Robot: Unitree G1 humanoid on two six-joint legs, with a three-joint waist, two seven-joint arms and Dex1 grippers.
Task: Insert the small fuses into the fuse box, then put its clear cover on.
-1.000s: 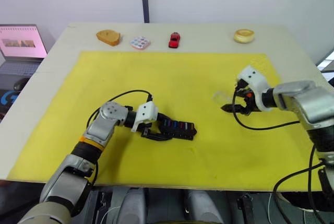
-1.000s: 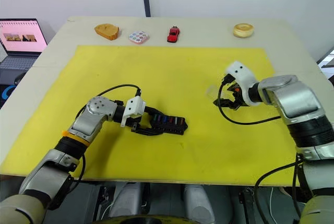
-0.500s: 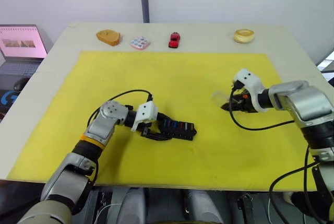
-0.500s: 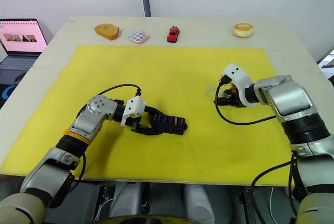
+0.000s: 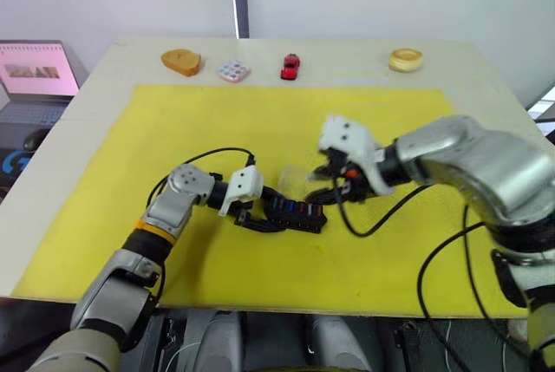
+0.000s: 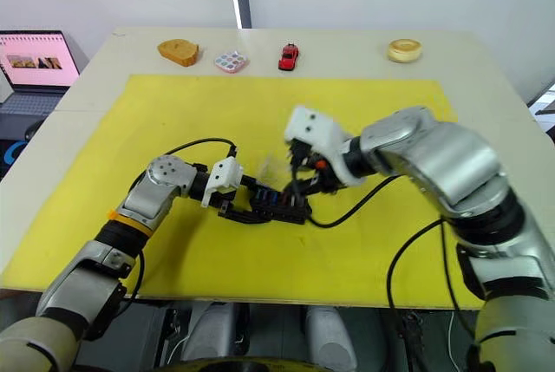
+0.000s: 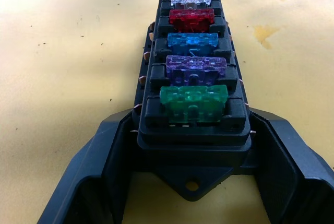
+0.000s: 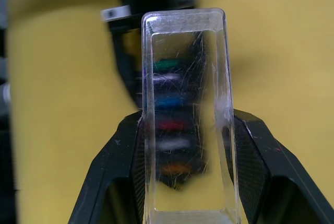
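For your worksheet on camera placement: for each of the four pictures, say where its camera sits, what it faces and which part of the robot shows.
Left eye view: head, looking down at the yellow mat; both arms show.
Right eye view: same scene, the other eye.
Left wrist view: along the left pincer, clamped on the black oblong fuse box.
Right wrist view: along the right pincer, gripping the transparent plastic cover.
Shared: both wrist views show the fuse box.

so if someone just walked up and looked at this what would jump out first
Probably the black fuse box near the middle of the yellow mat, clamped at one end by the left gripper, with a row of six coloured fuses seated in it. Right over it, the right gripper holds the clear cover, lined up above the fuses. A red toy car sits at the table's far edge.
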